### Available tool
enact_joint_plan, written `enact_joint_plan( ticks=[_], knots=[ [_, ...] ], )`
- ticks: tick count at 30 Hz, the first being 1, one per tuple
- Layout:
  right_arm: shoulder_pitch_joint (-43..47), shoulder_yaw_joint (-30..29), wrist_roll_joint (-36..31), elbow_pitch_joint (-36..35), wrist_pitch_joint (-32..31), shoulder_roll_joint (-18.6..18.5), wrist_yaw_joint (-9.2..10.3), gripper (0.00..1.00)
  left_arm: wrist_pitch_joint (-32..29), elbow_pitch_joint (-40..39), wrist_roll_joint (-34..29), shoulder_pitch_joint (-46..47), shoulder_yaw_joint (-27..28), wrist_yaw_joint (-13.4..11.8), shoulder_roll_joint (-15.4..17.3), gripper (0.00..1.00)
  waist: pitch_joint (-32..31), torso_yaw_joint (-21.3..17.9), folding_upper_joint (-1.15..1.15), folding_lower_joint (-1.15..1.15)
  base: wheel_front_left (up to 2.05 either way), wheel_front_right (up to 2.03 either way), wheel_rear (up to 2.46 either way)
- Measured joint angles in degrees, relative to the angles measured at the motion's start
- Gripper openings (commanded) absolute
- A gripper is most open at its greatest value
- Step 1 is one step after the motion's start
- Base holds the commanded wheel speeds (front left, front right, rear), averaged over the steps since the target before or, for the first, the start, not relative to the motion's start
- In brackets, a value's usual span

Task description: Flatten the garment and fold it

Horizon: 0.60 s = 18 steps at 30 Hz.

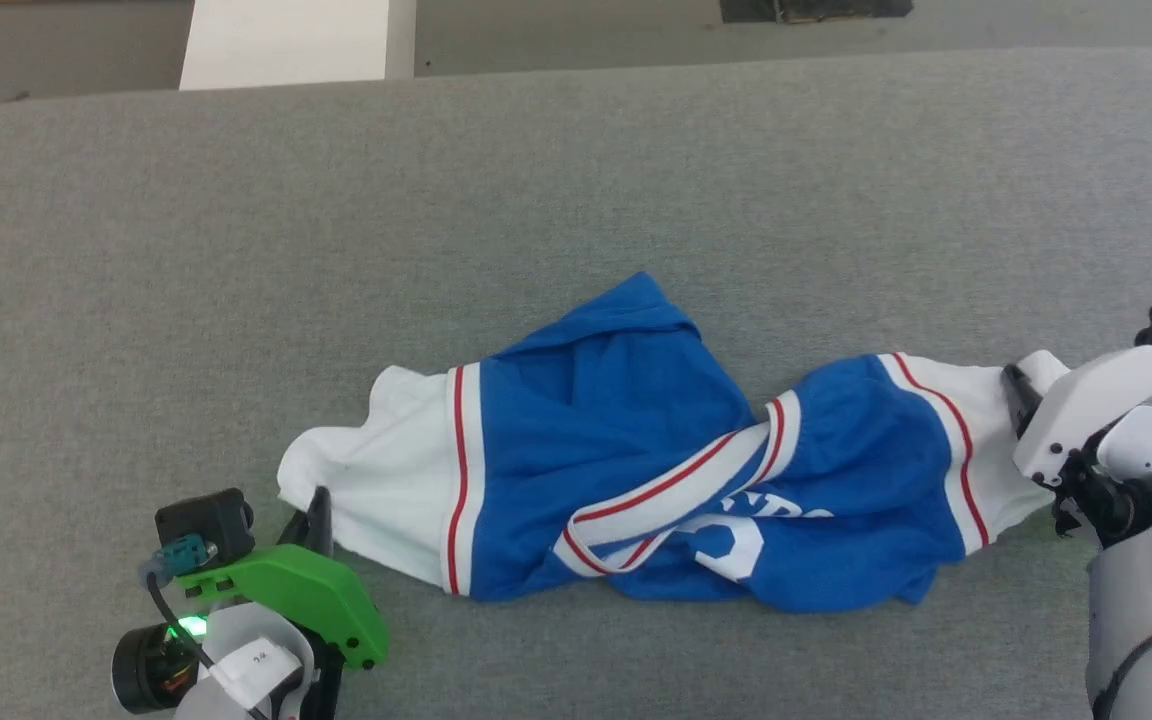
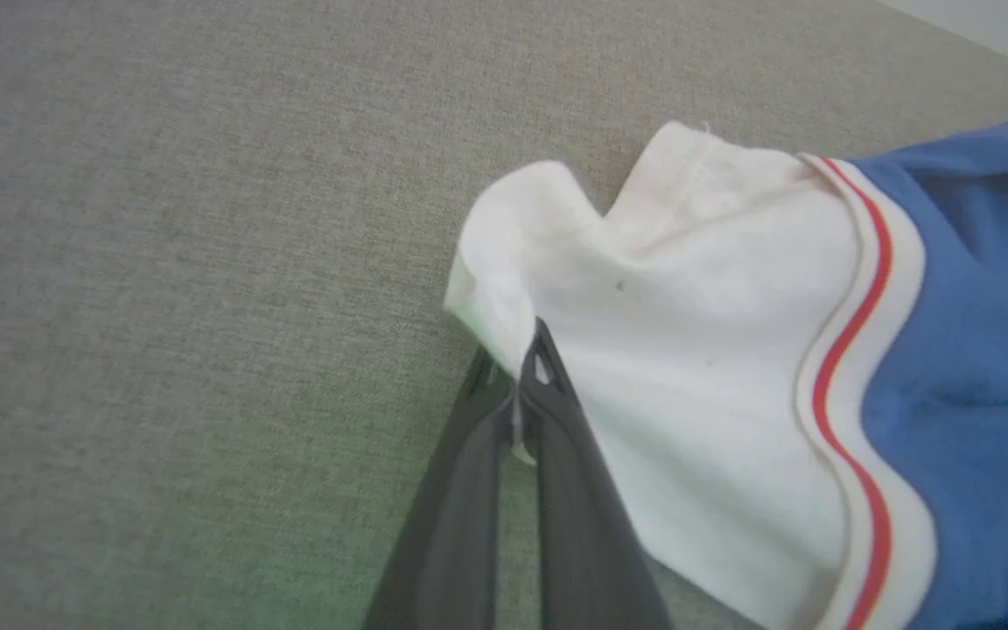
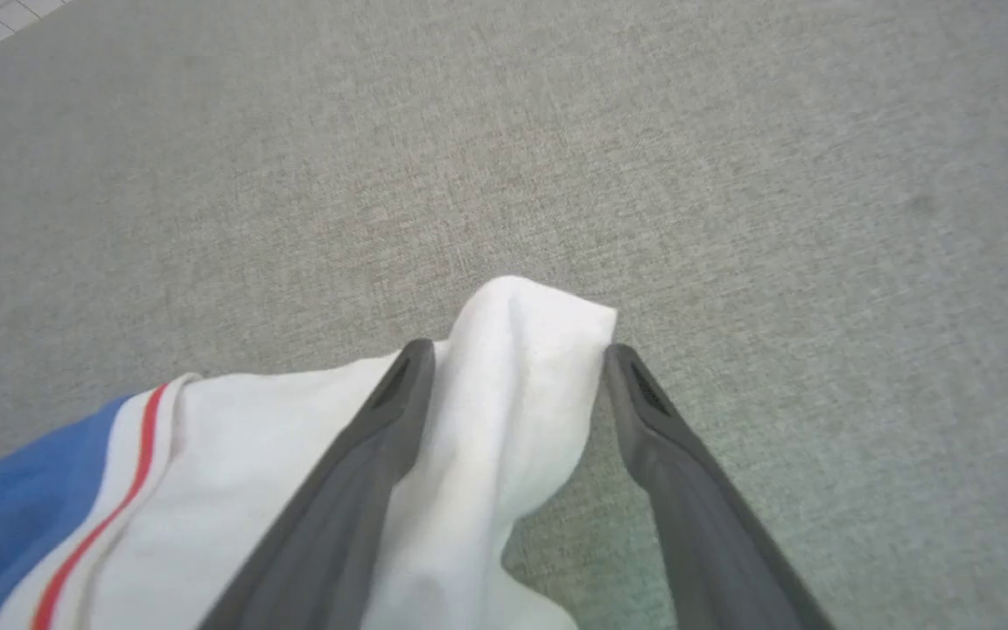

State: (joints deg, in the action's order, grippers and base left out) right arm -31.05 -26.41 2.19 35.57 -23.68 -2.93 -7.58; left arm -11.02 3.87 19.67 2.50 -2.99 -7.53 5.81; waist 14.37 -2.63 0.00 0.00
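The garment [image 1: 616, 440] lies crumpled and twisted on the grey table: royal-blue body, white sleeves at both ends, red stripe trim, part of a white number showing. My left gripper [image 1: 319, 505] sits at the left sleeve's edge. In the left wrist view the left gripper [image 2: 517, 354] is shut, pinching the edge of the white sleeve [image 2: 714, 350]. My right gripper [image 1: 1021, 395] is at the right sleeve. In the right wrist view the right gripper [image 3: 513, 350] stands open, with a raised fold of the white sleeve [image 3: 504, 420] between its spread fingers.
The grey fabric tabletop [image 1: 576, 180] stretches wide around the garment. Beyond its far edge are a white panel [image 1: 286, 40] and a dark object [image 1: 816, 8] on the floor.
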Motion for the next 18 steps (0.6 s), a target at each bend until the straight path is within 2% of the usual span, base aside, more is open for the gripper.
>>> enact_joint_plan(
  ticks=[4,5,6,7,10,14,18],
  knots=[
    [-2.56,-1.12,-3.38,2.91,-6.08,-0.92,0.00,1.00,0.00,0.02,0.09,0.03,-0.38,0.29,0.00,0.00,0.94,1.03,0.00,0.00,0.00,0.00,0.00],
    [-3.26,-1.32,-4.25,3.20,-8.02,-1.31,0.00,0.53,0.00,0.04,0.09,0.02,-0.52,0.36,0.00,0.00,1.06,1.24,0.00,0.00,0.00,0.00,0.00],
    [-3.86,-1.45,-4.90,3.31,-9.70,-1.47,0.00,0.37,0.00,0.07,0.15,0.02,-0.59,0.36,0.00,0.00,1.10,1.39,0.00,0.00,0.00,0.00,0.00],
    [-4.22,-1.56,-5.42,3.35,-10.98,-1.55,0.00,0.00,0.00,0.14,0.19,0.02,-0.63,0.37,0.00,0.00,1.06,1.44,0.00,0.00,0.00,0.00,0.00],
    [-4.48,-1.76,-5.77,3.11,-14.45,-1.55,0.00,0.00,-0.07,0.51,0.82,0.02,-0.69,0.52,0.01,0.00,0.56,1.40,0.00,0.00,0.00,0.00,0.00],
    [-3.93,-0.63,-5.31,0.64,-15.71,-1.12,0.00,0.00,-0.76,-0.77,2.26,0.32,-1.26,2.31,0.05,0.00,-0.24,1.26,0.00,0.00,0.00,0.00,0.00],
    [-3.60,2.77,-3.00,-5.26,-16.34,-1.23,0.00,0.00,-2.65,-4.28,7.10,3.93,-0.96,5.75,0.08,0.00,-0.82,1.25,0.00,0.00,0.00,0.00,0.00]
  ],
)
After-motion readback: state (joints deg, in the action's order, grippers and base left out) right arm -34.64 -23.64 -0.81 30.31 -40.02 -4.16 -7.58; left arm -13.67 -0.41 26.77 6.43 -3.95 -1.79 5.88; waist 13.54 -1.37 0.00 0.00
